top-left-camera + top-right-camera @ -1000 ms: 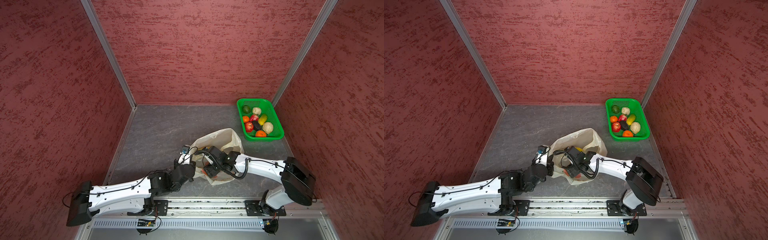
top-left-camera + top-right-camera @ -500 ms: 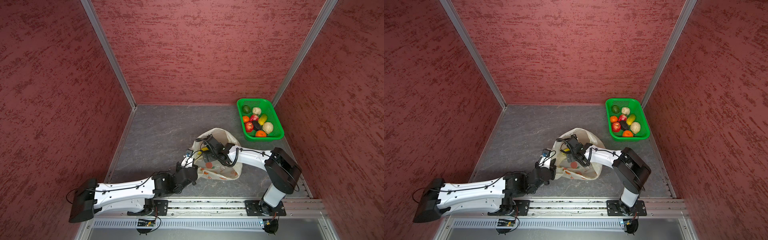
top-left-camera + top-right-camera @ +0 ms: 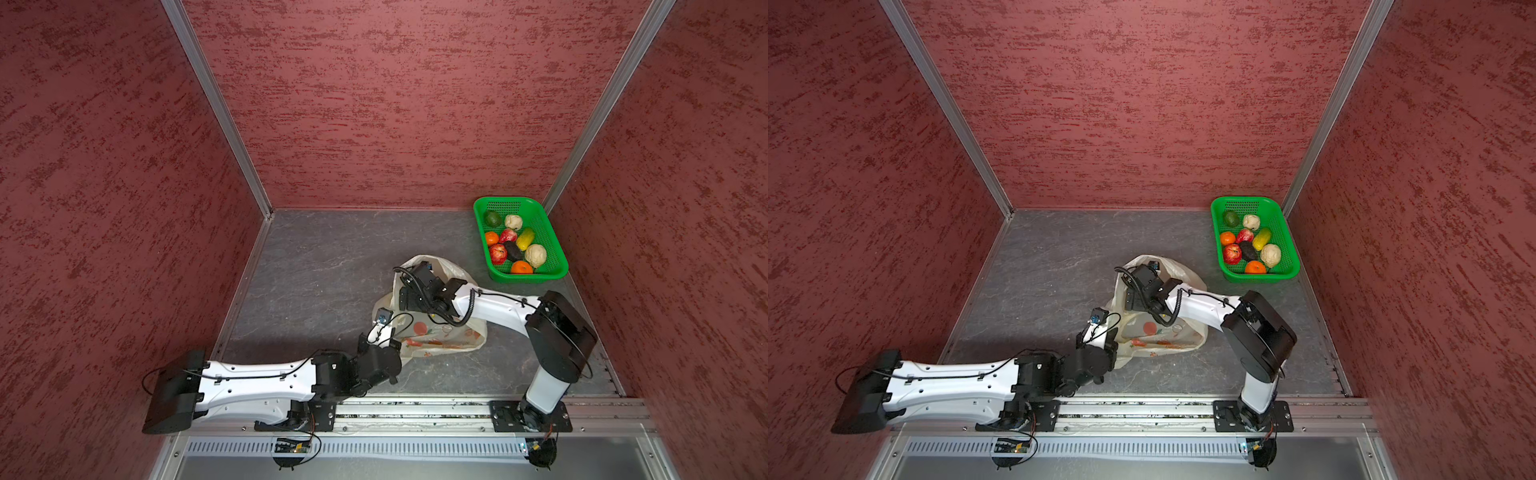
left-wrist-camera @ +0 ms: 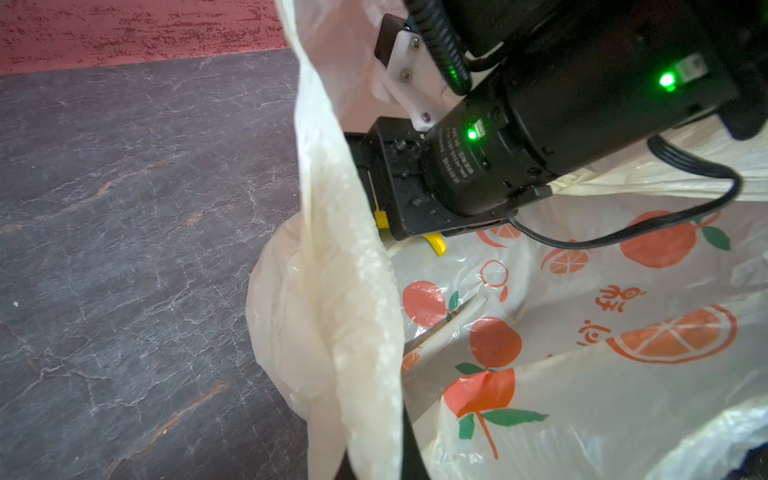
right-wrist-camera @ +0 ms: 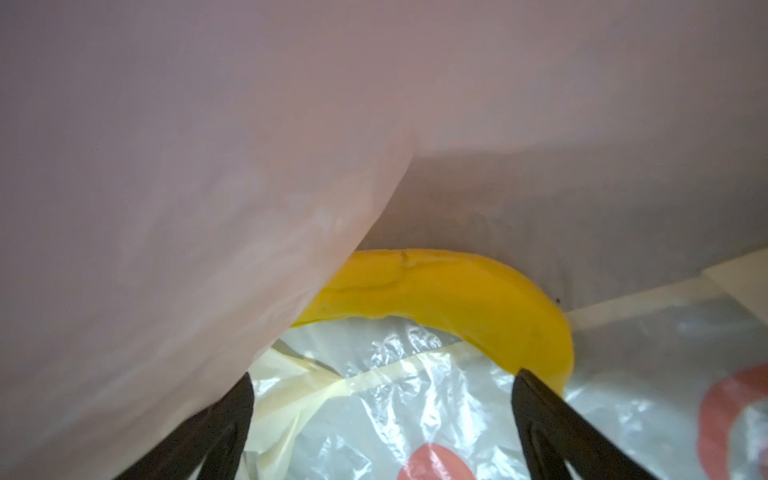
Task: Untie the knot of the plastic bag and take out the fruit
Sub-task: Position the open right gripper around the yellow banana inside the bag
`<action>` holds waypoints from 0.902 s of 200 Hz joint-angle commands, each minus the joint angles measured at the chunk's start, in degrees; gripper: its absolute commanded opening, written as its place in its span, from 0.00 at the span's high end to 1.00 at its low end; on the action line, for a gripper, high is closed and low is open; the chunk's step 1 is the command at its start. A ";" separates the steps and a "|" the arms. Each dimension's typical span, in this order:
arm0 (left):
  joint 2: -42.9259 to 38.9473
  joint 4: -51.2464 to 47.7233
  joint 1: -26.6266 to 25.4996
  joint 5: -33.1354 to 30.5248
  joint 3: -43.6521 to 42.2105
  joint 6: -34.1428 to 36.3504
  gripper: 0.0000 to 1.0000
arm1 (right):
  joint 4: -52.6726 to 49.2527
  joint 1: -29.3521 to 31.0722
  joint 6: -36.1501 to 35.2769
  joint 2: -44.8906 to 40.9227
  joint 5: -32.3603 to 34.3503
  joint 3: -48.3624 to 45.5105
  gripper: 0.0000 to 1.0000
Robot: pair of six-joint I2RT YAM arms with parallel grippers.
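Note:
The cream plastic bag [image 3: 440, 338] [image 3: 1163, 338], printed with oranges, lies on the grey table right of centre in both top views. Its mouth stands open. My left gripper [image 4: 411, 436] is shut on a strip of the bag's edge [image 4: 353, 291] and holds it up. My right gripper [image 5: 382, 378] [image 3: 405, 291] is inside the mouth, open, with only crumpled plastic between its fingers. A yellow banana [image 5: 457, 299], fruit still in the bag, lies just beyond them, touching one fingertip [image 5: 528, 386]. The knot is out of view.
A green basket [image 3: 528, 277] [image 3: 1258, 277] with several fruit stands at the back right corner, behind the bag. Red walls close in the table on three sides. The arms' rail [image 3: 415, 409] runs along the front edge.
My right gripper has moved toward the back, deeper into the bag's mouth, and its jaws have spread wider. The left gripper has kept its hold on the bag's edge.

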 commanded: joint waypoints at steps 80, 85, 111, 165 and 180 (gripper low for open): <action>0.17 -0.17 -0.84 -1.52 0.24 -2.07 1.00 | -1.15 -3.24 4.38 3.60 6.86 3.95 0.02; 0.18 -0.24 -0.82 -1.56 0.24 -2.09 1.00 | -1.30 -3.29 3.34 3.95 7.26 4.20 0.02; 0.32 -0.37 -0.84 -1.43 0.31 -2.04 1.00 | -0.25 -4.25 2.69 3.80 6.41 3.06 0.02; 1.04 0.21 -0.67 -1.06 0.55 -2.09 1.00 | -2.08 -4.82 8.86 3.87 4.47 3.71 0.02; 1.52 -0.23 -0.51 -1.10 1.10 -1.93 1.00 | -1.77 -4.84 11.36 2.66 1.76 2.83 0.03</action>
